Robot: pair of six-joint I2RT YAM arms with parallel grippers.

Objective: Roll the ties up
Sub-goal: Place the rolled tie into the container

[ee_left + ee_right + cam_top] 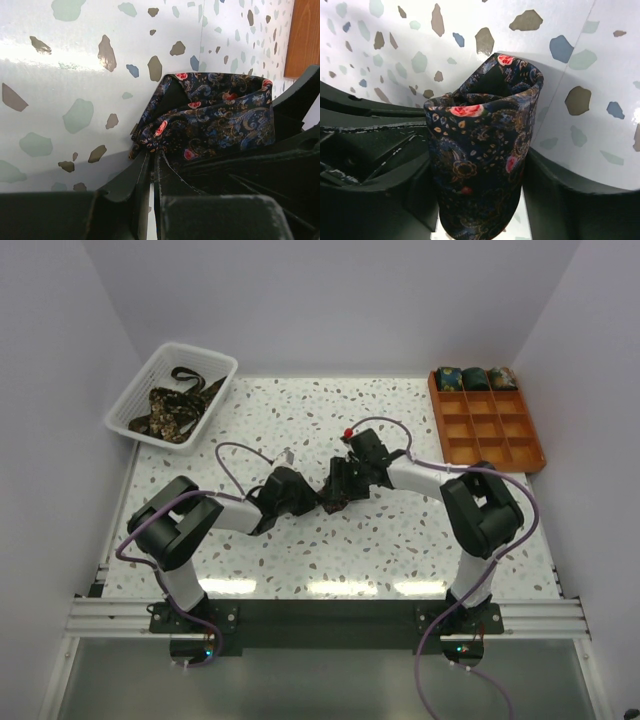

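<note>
A dark floral tie, rolled into a loose upright roll, stands on the speckled table between the two arms. My right gripper straddles it, with a black finger against each side of the roll. In the left wrist view the same tie lies just ahead of my left gripper, whose fingers are shut on the fabric edge at the roll's lower left. From above, both grippers meet at the table's middle, left and right, and partly hide the roll.
A white mesh basket at the back left holds loose ties. An orange gridded tray at the back right has three rolled ties in its far row. Its edge shows in the left wrist view.
</note>
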